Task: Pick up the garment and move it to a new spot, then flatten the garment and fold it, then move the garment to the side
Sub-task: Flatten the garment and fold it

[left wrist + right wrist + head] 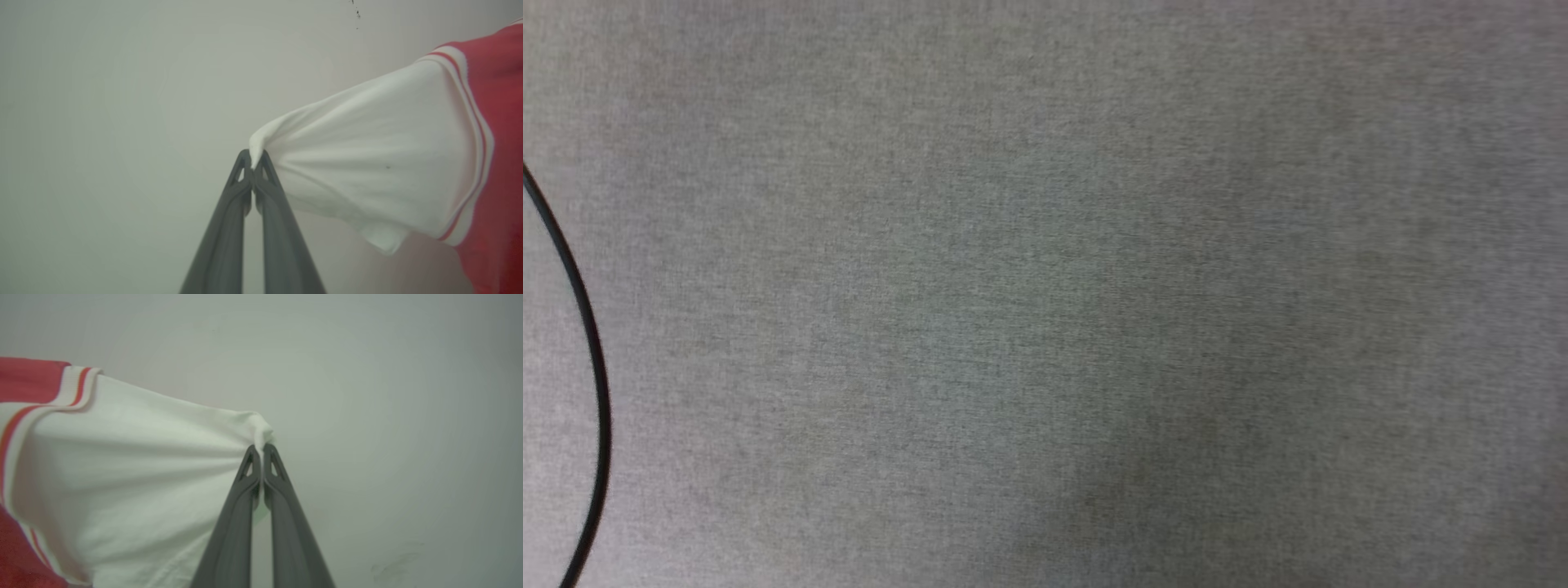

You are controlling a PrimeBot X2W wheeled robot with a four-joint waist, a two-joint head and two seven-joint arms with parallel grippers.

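Cloth surface [1045, 294], grey, woven, head view; black cable [595, 351] arcs along the edge from 9 to 7 o'clock. Left wrist view: left gripper [253, 161], fingers pressed together on the bunched tip of a white sleeve [367, 155] at centre; garment [502, 81] runs out to 3 o'clock, with striped trim [478, 134] and then red body cut off by the frame. Right wrist view: right gripper [261, 449], likewise clamped on the other white sleeve [143, 465]; fabric spreads to 9 o'clock, red at 10 and 7 o'clock. Step judged: carrying the garment, stretched between its sleeves, to a new spot. Handling advice: grip both pinches firmly, each bite being thin; spread the arms evenly; lay the hem down first, sleeves last. Not determinable: chest, hem, lettering; whether the pale backdrop [122, 122] is wall or table; whether the body hangs clear.
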